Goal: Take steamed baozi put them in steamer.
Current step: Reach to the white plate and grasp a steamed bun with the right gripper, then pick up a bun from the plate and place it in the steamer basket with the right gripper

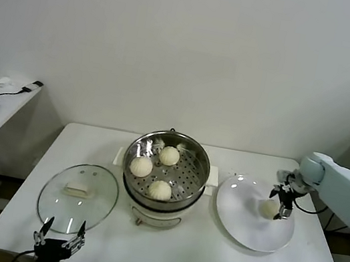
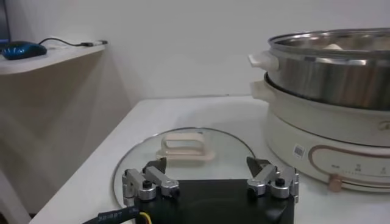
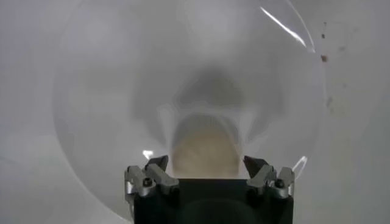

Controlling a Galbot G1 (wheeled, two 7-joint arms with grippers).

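Three steamed baozi [image 1: 160, 189] seated on perforated tray of steamer [image 1: 166, 170], centre of head frame. Fourth bun [image 1: 270, 207] alone on white plate [image 1: 245, 232], right of frame. Right gripper [image 1: 282, 205] down over that bun, jaws wide and straddling it, not visibly closed on it. Left gripper [image 1: 58, 241] parked at lower left edge of tabletop [image 1: 207, 259], jaws wide, nothing held, just beside glass lid [image 1: 78, 197]. Judged three of four done; remaining: grasp last bun, carry across, set in steamer.
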